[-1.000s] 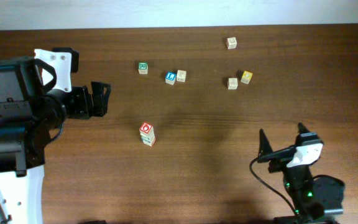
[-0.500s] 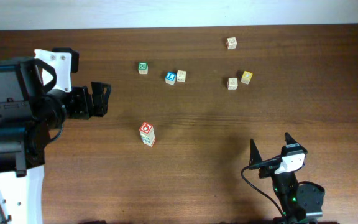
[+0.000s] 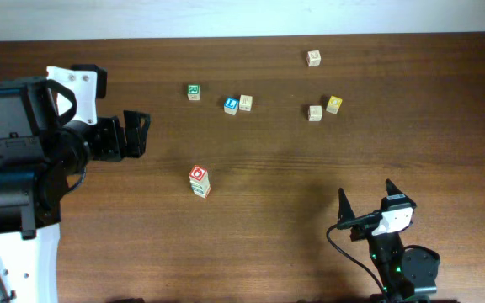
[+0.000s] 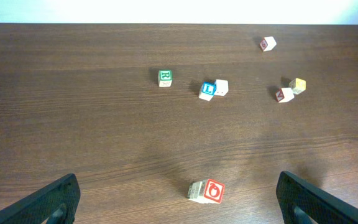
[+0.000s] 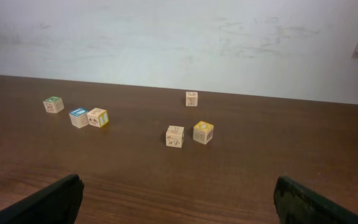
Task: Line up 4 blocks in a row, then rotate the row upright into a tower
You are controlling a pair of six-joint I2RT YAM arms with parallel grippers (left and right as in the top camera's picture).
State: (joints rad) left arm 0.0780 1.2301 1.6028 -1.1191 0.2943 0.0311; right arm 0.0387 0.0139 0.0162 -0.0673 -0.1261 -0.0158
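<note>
Pale wooden blocks lie scattered on the table. One with a green R (image 3: 194, 92) lies at the back left. A red O-faced one (image 3: 198, 174) lies mid-table, with a pale, teal-marked part (image 3: 201, 190) against it. Whether that is one block or two, I cannot tell. A mostly plain block (image 3: 313, 57) lies far back, and another (image 3: 315, 112) is nearer. My left gripper (image 3: 141, 135) hovers open at the left, and the red O block (image 4: 214, 190) shows between its wide-apart fingers (image 4: 58, 199). My right gripper (image 3: 365, 189) is open at the front right, with nothing between its fingers (image 5: 55, 199).
A blue-faced cube (image 3: 231, 105) touches a pale cube (image 3: 245, 102) that shows a yellow side (image 5: 97, 117) in the right wrist view. A yellow-faced cube (image 3: 333, 104) sits beside the nearer plain block. A white wall (image 5: 179, 37) rises behind the table's far edge.
The right gripper moved lower, then stopped. The left arm and all blocks stayed put.
</note>
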